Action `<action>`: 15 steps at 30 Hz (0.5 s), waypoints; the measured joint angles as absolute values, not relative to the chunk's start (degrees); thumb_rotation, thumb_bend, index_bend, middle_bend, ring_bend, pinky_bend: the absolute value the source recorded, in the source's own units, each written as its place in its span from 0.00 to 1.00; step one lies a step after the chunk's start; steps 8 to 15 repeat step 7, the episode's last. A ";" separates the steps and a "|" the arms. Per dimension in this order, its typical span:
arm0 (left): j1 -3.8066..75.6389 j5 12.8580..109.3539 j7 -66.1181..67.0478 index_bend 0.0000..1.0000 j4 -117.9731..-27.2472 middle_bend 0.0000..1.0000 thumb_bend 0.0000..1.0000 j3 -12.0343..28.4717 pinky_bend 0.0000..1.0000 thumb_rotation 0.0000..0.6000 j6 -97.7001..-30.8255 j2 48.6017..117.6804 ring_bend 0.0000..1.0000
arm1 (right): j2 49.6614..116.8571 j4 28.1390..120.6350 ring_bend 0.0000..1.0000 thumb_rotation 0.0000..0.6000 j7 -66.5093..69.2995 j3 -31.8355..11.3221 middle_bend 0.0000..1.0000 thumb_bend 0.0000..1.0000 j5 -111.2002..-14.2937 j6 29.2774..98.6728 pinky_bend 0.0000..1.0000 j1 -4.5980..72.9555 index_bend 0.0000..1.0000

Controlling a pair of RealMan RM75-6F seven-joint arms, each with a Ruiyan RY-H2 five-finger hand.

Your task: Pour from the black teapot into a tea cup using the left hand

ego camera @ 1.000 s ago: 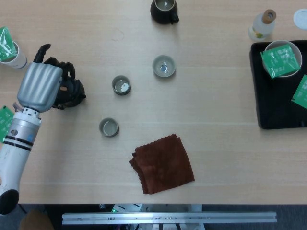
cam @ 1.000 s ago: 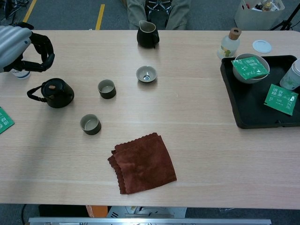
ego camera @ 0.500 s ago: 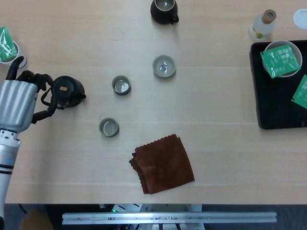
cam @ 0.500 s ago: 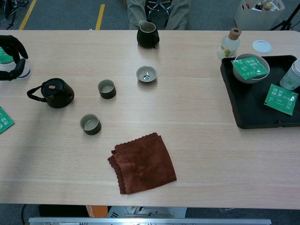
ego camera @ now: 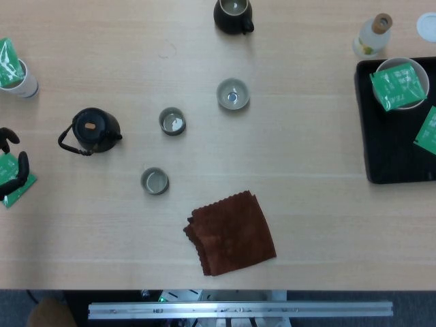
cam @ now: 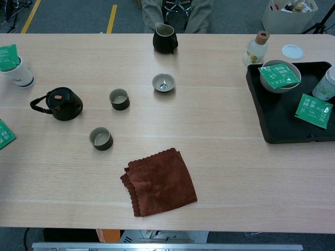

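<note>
Head view: dark fingertips of the left robot hand [ego camera: 13,170] show at the counter [ego camera: 306,225] edge, above a green packet [ego camera: 12,187]; probably holding nothing, though its grasp cannot be judged. The chest view omits this hand. The black teapot [ego camera: 92,130] stands upright, left of two tea cups [ego camera: 172,121] [ego camera: 154,181]. A second ago the hand covered the teapot; it has withdrawn leftward.
</note>
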State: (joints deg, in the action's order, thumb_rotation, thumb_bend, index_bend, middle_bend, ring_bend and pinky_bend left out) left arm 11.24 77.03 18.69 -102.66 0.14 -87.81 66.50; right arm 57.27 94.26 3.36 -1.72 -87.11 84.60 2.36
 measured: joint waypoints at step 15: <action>9.80 76.94 17.96 0.42 -102.66 0.51 0.46 0.45 0.10 0.63 -87.93 66.05 0.36 | 57.51 94.57 0.21 1.00 2.77 -1.79 0.38 0.07 -87.11 84.15 0.23 2.66 0.32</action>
